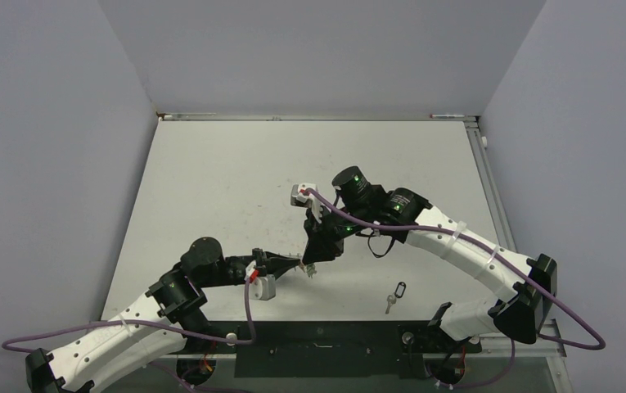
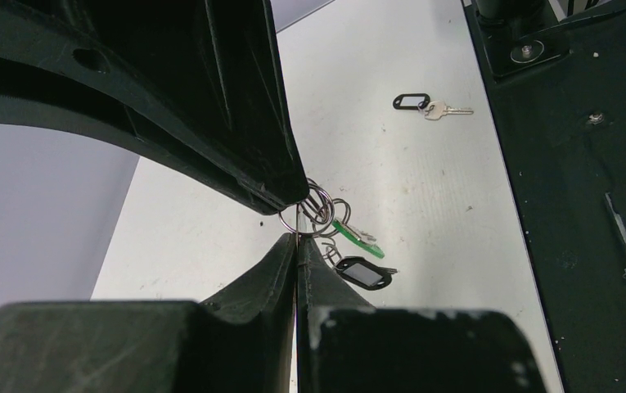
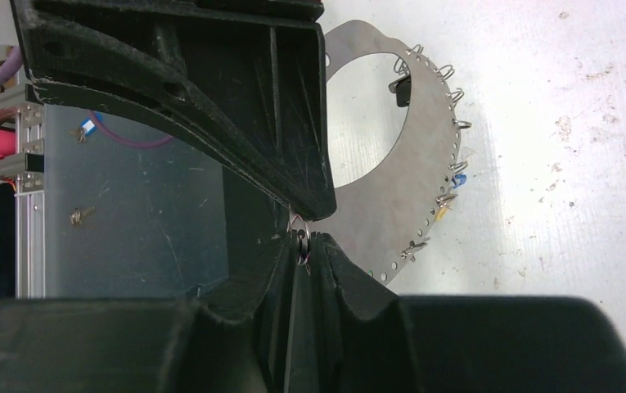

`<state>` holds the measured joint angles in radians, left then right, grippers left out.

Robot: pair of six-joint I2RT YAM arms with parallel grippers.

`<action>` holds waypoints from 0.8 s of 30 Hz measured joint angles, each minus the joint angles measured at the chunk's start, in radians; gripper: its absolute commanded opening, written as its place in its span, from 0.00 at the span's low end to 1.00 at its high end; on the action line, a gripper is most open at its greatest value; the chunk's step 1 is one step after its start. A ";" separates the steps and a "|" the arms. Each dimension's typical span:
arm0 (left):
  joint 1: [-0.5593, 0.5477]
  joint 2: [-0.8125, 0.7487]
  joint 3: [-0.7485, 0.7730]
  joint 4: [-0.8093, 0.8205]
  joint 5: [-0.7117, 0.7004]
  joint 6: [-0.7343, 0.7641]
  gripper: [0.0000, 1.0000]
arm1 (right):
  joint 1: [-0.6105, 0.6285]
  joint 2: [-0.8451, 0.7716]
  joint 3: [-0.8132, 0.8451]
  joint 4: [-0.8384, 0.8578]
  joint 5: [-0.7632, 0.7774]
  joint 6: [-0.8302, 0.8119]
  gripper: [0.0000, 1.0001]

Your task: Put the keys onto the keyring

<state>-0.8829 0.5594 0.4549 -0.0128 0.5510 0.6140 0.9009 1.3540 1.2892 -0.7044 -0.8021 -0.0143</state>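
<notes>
My left gripper point(image 1: 297, 264) is shut on the thin silver edge of the keyring, seen edge-on between its jaws in the left wrist view point(image 2: 297, 239). Small rings point(image 2: 316, 205), a green-tagged key point(image 2: 355, 233) and a black-tagged key point(image 2: 364, 273) hang just past those jaws. My right gripper point(image 1: 313, 260) meets the left one tip to tip and is shut on a small ring with a dark key piece point(image 3: 302, 244). In the right wrist view the keyring point(image 3: 424, 164) is a curved silver band with rings and blue and yellowish bits along its rim.
A loose key with a black tag point(image 1: 394, 293) lies on the white table to the right of the grippers, near the front edge; it also shows in the left wrist view point(image 2: 428, 105). The black base strip point(image 1: 334, 336) runs along the near edge.
</notes>
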 measured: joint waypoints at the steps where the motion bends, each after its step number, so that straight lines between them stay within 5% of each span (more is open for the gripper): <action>1: 0.000 0.000 0.000 -0.002 0.000 0.000 0.00 | 0.002 0.000 -0.001 0.000 -0.003 0.000 0.10; 24: 0.000 -0.020 -0.001 0.089 -0.069 -0.030 0.02 | -0.064 -0.075 -0.038 0.128 0.002 0.147 0.05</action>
<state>-0.8829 0.5396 0.4541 0.0757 0.4824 0.5838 0.8368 1.2793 1.2510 -0.5762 -0.8005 0.1329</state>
